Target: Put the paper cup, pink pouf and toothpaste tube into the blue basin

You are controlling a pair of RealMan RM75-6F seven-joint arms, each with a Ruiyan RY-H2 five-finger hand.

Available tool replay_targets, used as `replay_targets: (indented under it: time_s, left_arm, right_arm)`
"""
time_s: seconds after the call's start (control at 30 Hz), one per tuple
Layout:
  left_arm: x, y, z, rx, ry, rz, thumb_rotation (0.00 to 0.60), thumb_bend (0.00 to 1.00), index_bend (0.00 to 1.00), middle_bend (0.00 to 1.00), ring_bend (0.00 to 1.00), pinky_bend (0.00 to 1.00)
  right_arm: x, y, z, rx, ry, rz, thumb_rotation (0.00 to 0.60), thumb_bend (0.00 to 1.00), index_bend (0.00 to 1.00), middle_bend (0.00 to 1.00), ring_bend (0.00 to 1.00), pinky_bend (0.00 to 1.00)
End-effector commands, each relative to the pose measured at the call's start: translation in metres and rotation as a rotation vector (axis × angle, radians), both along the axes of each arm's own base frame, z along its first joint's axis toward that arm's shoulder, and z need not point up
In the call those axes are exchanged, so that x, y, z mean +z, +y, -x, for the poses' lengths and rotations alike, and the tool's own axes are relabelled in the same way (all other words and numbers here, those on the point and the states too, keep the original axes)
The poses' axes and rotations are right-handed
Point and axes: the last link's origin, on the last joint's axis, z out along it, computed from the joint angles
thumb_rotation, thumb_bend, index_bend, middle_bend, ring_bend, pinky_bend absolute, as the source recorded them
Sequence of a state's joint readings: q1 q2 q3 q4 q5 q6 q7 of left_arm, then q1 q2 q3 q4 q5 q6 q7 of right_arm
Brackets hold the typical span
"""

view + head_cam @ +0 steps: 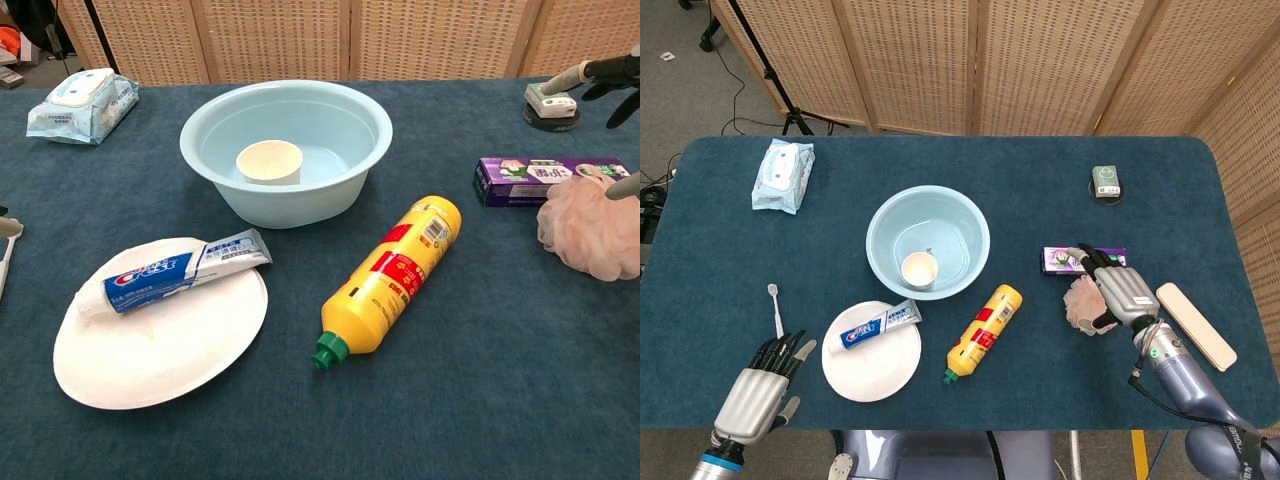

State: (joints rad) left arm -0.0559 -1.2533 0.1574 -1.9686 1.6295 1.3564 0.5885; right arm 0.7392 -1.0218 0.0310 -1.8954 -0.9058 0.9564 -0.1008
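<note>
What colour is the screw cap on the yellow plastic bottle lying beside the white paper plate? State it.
Green; the yellow plastic bottle's screw cap shows best in the chest view.

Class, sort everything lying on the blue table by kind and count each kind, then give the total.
Tooth care, 3: toothpaste tube, toothpaste box, toothbrush
Washing, 4: pink pouf, wet wipes pack, soap bar, small green tin
Vessels, 3: blue basin, paper cup, white plate
Bottles, 1: yellow bottle
Boards, 1: long beige board
Total: 12

Bright, even overhead light here, soft shadows under everything near my right hand (pixel 1118 296); both views sharp, slight glare on the blue basin (pixel 350 115) rim.
</note>
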Motion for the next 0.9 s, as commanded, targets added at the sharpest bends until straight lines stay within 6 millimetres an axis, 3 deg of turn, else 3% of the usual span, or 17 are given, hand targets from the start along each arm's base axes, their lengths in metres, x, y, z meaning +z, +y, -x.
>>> replay_targets:
  time_s: [0.03,0.2,0.6,0.67,0.7,0.8,0.83,0.9]
  left_arm:
    - [0.0,0.001,0.001,0.006,-0.001,0.001,0.6,0.33,0.01,0.0,0.0,0.11]
    - [-0.001,0.003,0.003,0.013,-0.004,0.011,0.6,0.33,0.01,0.0,0.0,0.11]
    - [-0.001,-0.002,-0.002,-0.006,-0.016,0.022,0.6,0.33,0.01,0.0,0.0,0.11]
    - [-0.002,-0.002,-0.002,-0.004,-0.014,0.028,0.6,0.33,0.01,0.0,0.0,0.11]
    - [-0.003,-0.002,-0.002,-0.004,-0.014,0.032,0.6,0.33,0.01,0.0,0.0,0.11]
    - [-0.003,-0.002,-0.003,-0.007,-0.022,0.032,0.6,0.33,0.01,0.0,0.0,0.11]
    - [-0.003,-0.002,-0.003,-0.008,-0.022,0.031,0.6,0.33,0.0,0.0,0.0,0.11]
    - [-0.002,-0.002,-0.003,-0.008,-0.025,0.028,0.6,0.33,0.01,0.0,0.0,0.11]
  right_arm:
    - [-0.007,-0.008,0.004,-0.025,0.012,-0.007,0.6,0.1,0.0,0.0,0.0,0.17]
    - [-0.022,-0.01,0.022,-0.08,0.055,-0.045,0.6,0.1,0.0,0.0,0.0,0.17]
    - [-0.051,-0.02,0.045,-0.147,0.055,-0.059,0.6,0.1,0.03,0.0,0.0,0.17]
    - [-0.053,-0.02,0.047,-0.152,0.053,-0.033,0.6,0.11,0.11,0.0,0.0,0.17]
    - [-0.054,-0.021,0.047,-0.152,0.049,-0.016,0.6,0.11,0.19,0.04,0.03,0.19]
    - [-0.056,-0.022,0.046,-0.148,0.032,0.039,0.6,0.14,0.42,0.21,0.19,0.3]
    - [-0.056,-0.023,0.045,-0.146,0.029,0.051,0.6,0.14,0.51,0.3,0.28,0.36]
    - [-0.056,-0.023,0.043,-0.139,0.02,0.075,0.6,0.16,0.62,0.39,0.39,0.44]
